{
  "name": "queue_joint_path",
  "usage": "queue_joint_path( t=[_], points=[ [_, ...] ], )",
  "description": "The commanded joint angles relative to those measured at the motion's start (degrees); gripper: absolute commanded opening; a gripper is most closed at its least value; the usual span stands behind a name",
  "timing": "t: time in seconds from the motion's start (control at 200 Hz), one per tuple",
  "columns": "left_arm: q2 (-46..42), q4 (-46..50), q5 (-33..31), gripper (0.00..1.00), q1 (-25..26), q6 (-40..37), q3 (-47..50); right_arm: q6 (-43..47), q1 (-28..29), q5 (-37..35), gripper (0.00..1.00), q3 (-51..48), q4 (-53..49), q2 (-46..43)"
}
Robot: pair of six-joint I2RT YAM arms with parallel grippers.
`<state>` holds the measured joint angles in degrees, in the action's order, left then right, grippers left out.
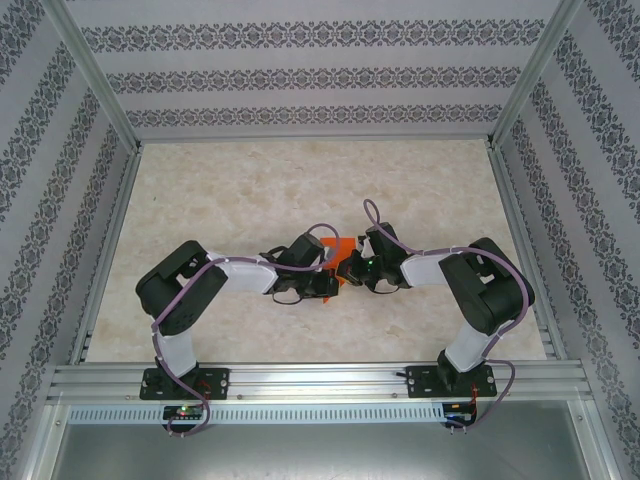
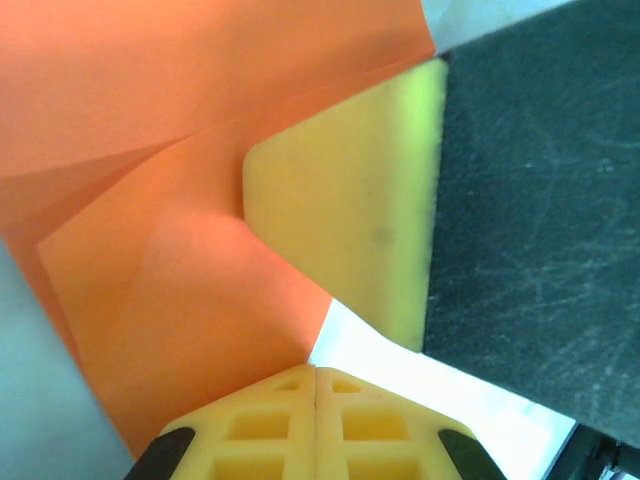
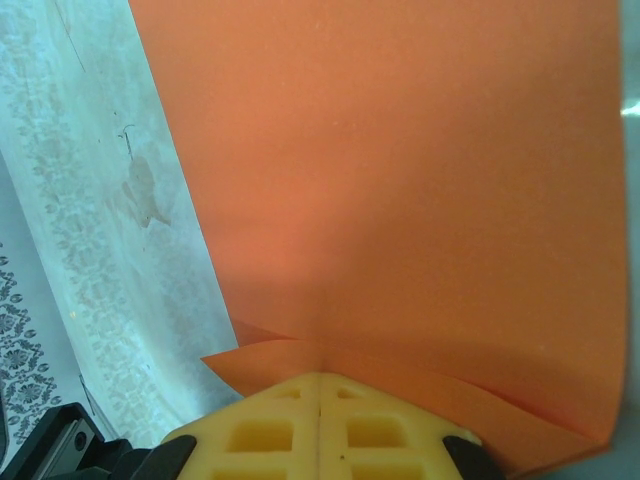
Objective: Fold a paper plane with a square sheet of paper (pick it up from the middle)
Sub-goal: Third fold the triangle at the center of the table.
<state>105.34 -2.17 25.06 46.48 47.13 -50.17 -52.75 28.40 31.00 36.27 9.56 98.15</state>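
The orange sheet of paper (image 1: 342, 247) is folded into layered flaps and sits between my two grippers at mid-table. In the left wrist view the sheet (image 2: 180, 200) shows creases, and its lower edge runs into my left gripper (image 2: 316, 370), whose jaws are shut on it. One yellow finger (image 2: 350, 200) of the right gripper lies against the sheet's right edge. In the right wrist view the sheet (image 3: 400, 180) spreads away from my right gripper (image 3: 320, 378), shut on its near edge, with flap edges on both sides. From above, the left gripper (image 1: 330, 283) and right gripper (image 1: 347, 270) nearly touch.
The marble table (image 1: 300, 180) is fenced by aluminium rails (image 1: 110, 230) and patterned walls. Both arms bend inward from their bases at the near edge. Bare tabletop (image 3: 110, 200) lies left of the sheet in the right wrist view.
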Motion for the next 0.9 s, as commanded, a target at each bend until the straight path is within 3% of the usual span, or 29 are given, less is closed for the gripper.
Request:
queue_joint_path(
  t=[0.0, 0.574, 0.894],
  points=[
    [0.3, 2.7, 0.8, 0.0, -0.3, 2.6, 4.3, 1.5, 0.4, -4.0, 0.04, -0.5, -5.0, 2.2],
    [-1.8, -2.9, 7.4, 0.0, -3.1, 5.5, 11.2, 2.1, 0.3, -4.6, 0.03, -0.3, -5.9, 3.2],
    [-3.1, 13.9, 5.8, 0.0, -3.1, -3.9, 6.5, 2.5, 0.3, -4.6, 0.03, 0.3, -6.7, 3.0]
  ],
)
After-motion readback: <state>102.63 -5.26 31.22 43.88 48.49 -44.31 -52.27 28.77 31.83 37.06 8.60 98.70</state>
